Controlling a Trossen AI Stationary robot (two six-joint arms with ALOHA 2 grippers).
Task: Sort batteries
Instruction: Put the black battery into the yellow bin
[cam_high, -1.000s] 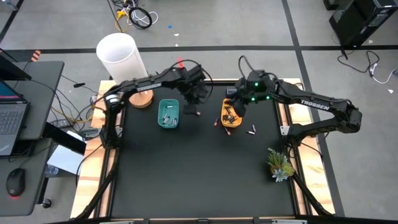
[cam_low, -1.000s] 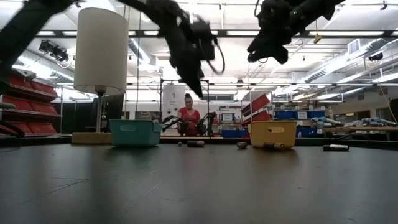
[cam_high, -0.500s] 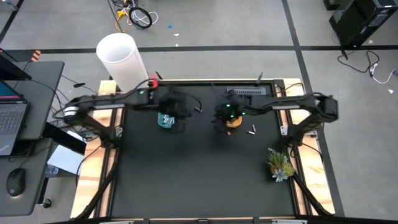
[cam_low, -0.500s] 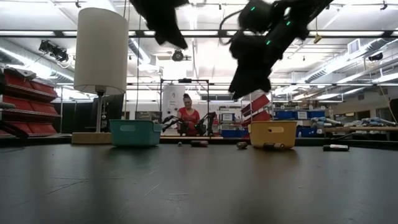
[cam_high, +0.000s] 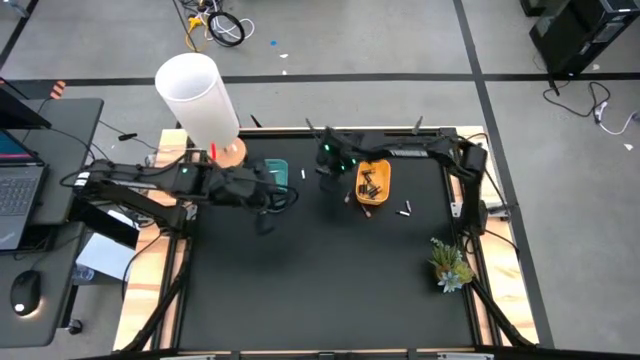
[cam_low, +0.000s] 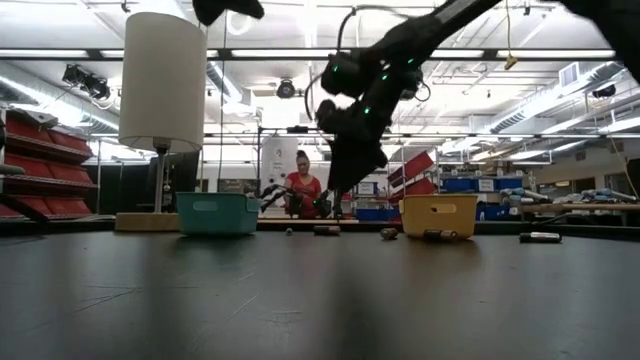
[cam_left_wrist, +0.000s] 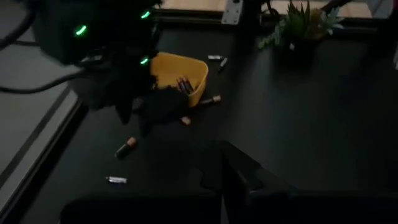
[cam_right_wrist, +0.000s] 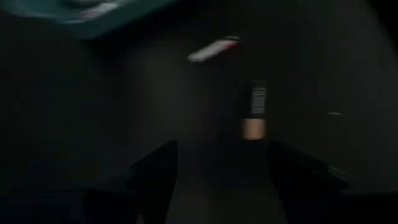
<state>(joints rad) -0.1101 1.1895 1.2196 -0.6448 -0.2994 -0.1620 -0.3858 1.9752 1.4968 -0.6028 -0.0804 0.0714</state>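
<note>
The right gripper (cam_right_wrist: 214, 180) is seen with matte fingers spread over a dark, copper-tipped cylindrical battery (cam_right_wrist: 254, 112) on the black tabletop (cam_high: 320, 280), between the teal tray (cam_high: 277, 171) and yellow tray (cam_high: 372, 181). The left gripper (cam_high: 268, 200) is held shut nearby.

2 trays (cam_high: 372, 183), 2 arms, 1 plant (cam_high: 449, 263), 1 lamp (cam_high: 197, 95)

table (cam_high: 330, 270): black top | teal tray (cam_high: 277, 169), yellow tray (cam_high: 373, 182), loose batteries (cam_high: 407, 209), small plant (cam_high: 449, 263)
</note>
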